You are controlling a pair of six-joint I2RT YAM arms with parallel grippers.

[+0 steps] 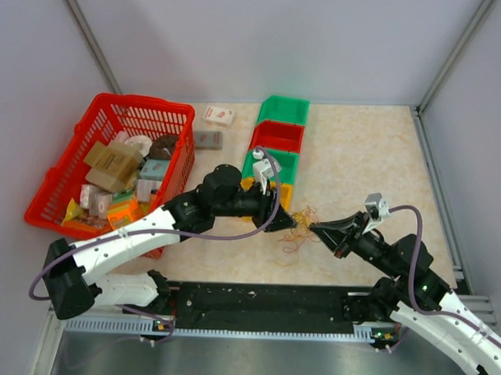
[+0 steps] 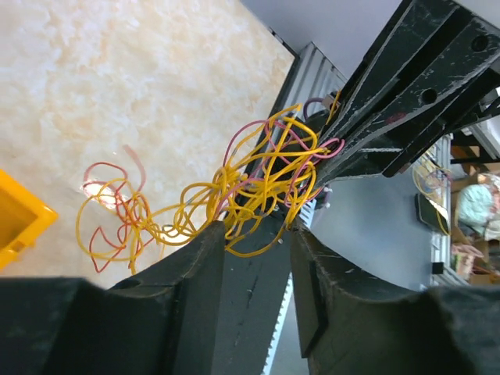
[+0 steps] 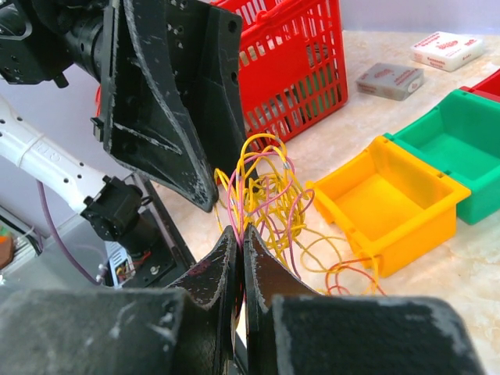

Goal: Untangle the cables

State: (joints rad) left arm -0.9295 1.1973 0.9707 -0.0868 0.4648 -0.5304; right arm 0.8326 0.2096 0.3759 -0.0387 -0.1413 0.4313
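Top external view: cables point(image 1: 300, 225) bunched between both grippers, just beside the yellow bin point(image 3: 406, 226), some loops dangling above the table point(image 1: 358, 158). Right gripper point(image 3: 239, 234) pinched tight on strands. Left gripper point(image 2: 258, 234) jaws partly apart, yellow loops in the gap.

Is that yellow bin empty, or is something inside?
Empty: the yellow bin shows a bare floor in the right wrist view; the cables hang outside it.
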